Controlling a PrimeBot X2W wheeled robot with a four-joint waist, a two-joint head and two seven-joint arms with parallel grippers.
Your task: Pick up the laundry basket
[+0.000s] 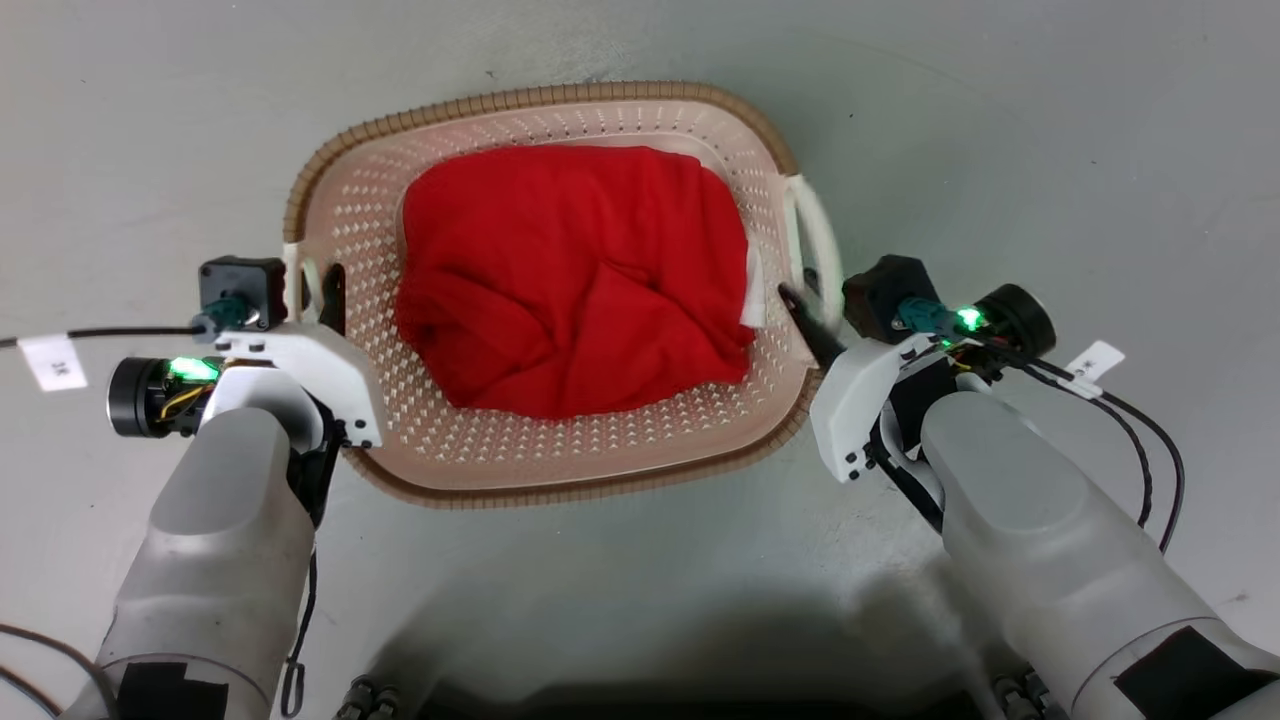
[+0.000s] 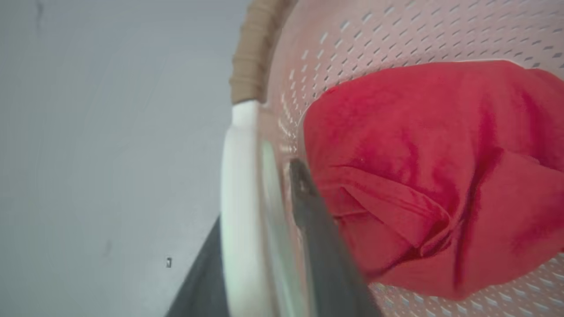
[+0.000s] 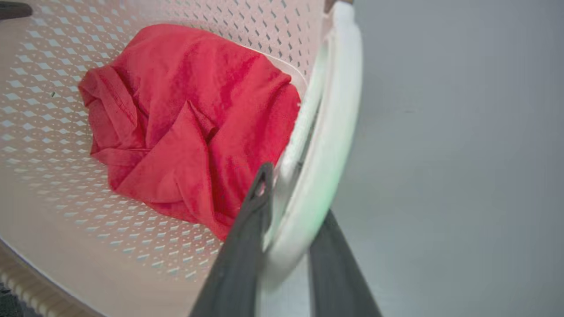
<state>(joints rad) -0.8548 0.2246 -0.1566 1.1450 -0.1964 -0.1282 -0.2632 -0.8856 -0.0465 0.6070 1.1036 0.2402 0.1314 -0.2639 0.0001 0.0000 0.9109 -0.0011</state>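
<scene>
At opposite ends of the laundry basket [image 1: 520, 445], left gripper [image 1: 320, 290] and right gripper [image 1: 815, 318] each clamp a white handle [image 1: 812, 228], seemingly for a level lift.

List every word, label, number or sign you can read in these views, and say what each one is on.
Nothing reads for certain.
The left tag, white, on the left cable: dark marks, perhaps two characters, too blurred to read.
The right tag, white, on the right cable: one small dark mark, too small to read.
The laundry basket and red cloth carry no visible print.
</scene>
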